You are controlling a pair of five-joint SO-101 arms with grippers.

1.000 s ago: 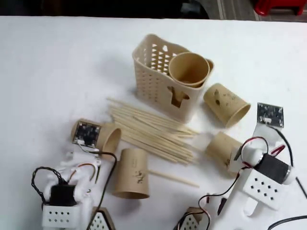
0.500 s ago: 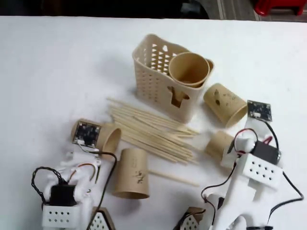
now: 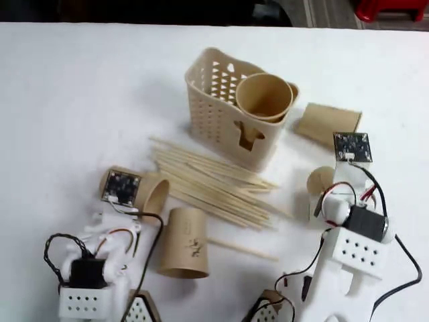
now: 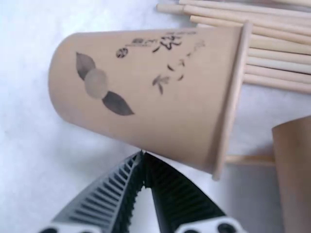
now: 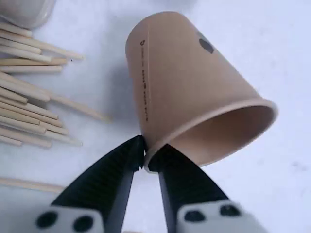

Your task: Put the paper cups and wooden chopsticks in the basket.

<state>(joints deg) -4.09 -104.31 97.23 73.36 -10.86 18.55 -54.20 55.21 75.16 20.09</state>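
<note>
Swung inward, our right claw [image 5: 148, 153] pinches the tan tapered paper cup [image 5: 184, 87] just ahead by its rim; it may slip.

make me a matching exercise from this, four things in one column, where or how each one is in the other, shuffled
1 chopstick pile
2 basket
3 right gripper
4 left gripper

a shut, tips by a lying cup
b has an upright cup inside
c flat on the table
d shut on a cup at its rim

Pairs: 1-c, 2-b, 3-d, 4-a
</note>
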